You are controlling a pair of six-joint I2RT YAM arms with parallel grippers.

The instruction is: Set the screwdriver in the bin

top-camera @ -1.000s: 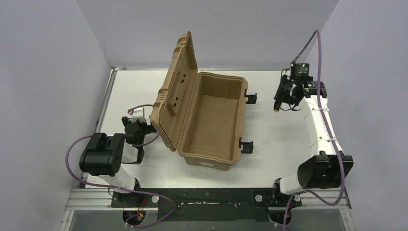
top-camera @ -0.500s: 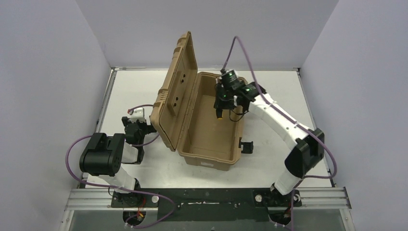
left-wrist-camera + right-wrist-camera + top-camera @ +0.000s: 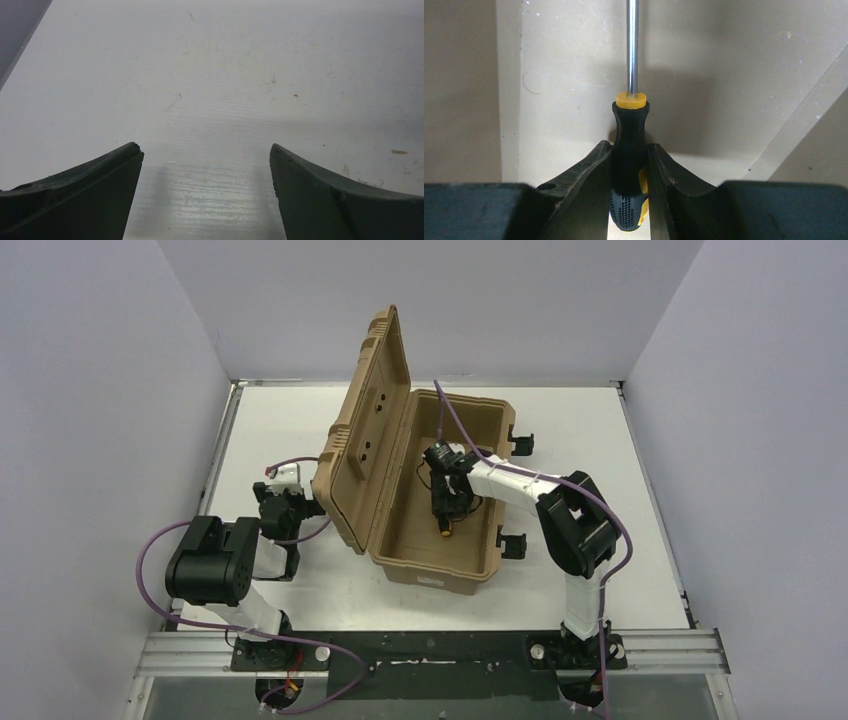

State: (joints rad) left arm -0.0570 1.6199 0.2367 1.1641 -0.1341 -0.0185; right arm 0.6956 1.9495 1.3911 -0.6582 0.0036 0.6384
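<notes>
The tan bin (image 3: pixel 487 418) stands mid-table with its ribbed lid (image 3: pixel 365 430) raised on the left. My right gripper (image 3: pixel 445 512) reaches down inside it and is shut on the screwdriver (image 3: pixel 629 150). Its black-and-yellow handle sits clamped between the fingers (image 3: pixel 589 175), and the metal shaft points away over the bin's tan floor (image 3: pixel 574 100). The yellow end of the screwdriver's handle shows just above the bin's floor. My left gripper (image 3: pixel 205 155) hovers open over bare white table, left of the bin, with nothing between its fingers.
Black latches (image 3: pixel 522 441) stick out from the bin's right side, a second one (image 3: pixel 513 543) nearer me. The left arm (image 3: pixel 215 570) is folded close behind the raised lid. Grey walls enclose the white table (image 3: pixel 600 540).
My right arm has swung from the far right of the table over the bin's rim and down into the bin, carrying the screwdriver. The left arm has not moved.
</notes>
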